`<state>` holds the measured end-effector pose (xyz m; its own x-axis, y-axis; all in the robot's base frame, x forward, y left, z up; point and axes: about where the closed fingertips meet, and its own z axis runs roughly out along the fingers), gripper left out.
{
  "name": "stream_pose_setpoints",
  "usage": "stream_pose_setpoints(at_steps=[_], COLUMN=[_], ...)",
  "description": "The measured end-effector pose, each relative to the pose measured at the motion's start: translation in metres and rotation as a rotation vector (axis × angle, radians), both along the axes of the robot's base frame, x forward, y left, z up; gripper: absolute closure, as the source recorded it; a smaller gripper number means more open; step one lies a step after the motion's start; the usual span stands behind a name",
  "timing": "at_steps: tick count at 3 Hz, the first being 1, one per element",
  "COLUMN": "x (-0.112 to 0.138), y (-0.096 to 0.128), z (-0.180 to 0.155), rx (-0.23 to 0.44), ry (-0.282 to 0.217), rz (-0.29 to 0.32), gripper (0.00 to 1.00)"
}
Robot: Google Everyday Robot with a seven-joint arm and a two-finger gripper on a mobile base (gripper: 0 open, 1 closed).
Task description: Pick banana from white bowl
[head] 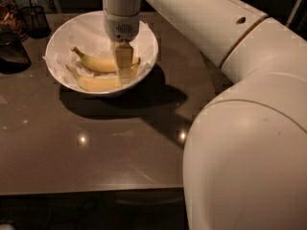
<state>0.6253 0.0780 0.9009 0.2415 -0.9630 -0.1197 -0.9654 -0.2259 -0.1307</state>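
A large white bowl (62,35) lined with crumpled white paper stands on the dark table at the back left. Two yellow bananas lie in it: the upper banana (96,63) and the lower banana (96,84), side by side. My gripper (123,66) hangs straight down from the white arm into the right half of the bowl. Its tip is at the right ends of the two bananas and hides part of them. I cannot tell whether it touches either banana.
A dark glass container (12,51) stands left of the bowl, and a dark wire holder (36,18) and a jar (8,11) stand behind it. My bulky white arm (240,128) fills the right side. The table's front edge (91,190) runs across the bottom.
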Motion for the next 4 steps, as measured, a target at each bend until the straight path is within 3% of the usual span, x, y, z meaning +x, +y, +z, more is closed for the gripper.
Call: stream_pose_setpoints(at_steps=[3,4], x=[0.000,-0.001], y=[0.020,0.029], z=[-0.018,-0.022], rx=[0.059,0.077], ry=[0.088,0.112], rz=[-0.039,-0.047], gripper=[0.35,0.31])
